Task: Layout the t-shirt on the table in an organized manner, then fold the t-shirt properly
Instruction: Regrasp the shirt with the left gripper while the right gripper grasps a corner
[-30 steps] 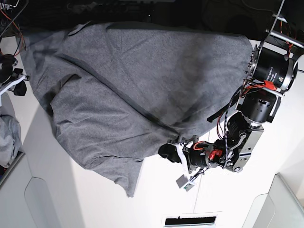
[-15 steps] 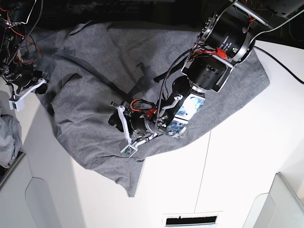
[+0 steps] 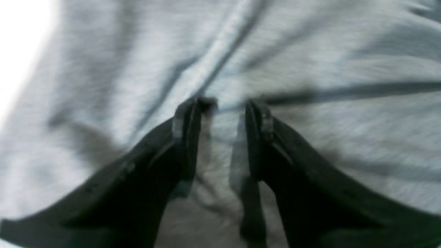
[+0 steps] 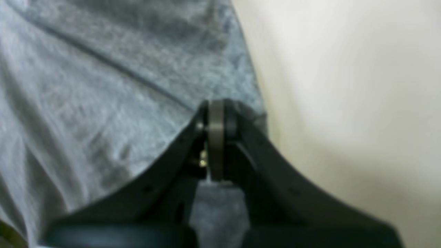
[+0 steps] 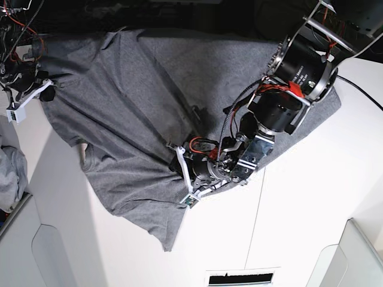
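My left gripper (image 3: 220,106), jaws spread, has dragged toward the near hem of the t-shirt (image 5: 137,107); my right gripper (image 4: 216,113) pinches its edge. Spreading on the table (image 5: 311,209) continues.

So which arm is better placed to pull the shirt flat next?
Probably the right: its pincer is shut on the shirt edge beside bare table. The left pincer is open over the middle.

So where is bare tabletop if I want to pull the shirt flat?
Bare table lies below the t-shirt, from its lower hem toward the bins, split by the dark seam. A narrower strip runs beside the right tool. The middle is crowded by the left tool.
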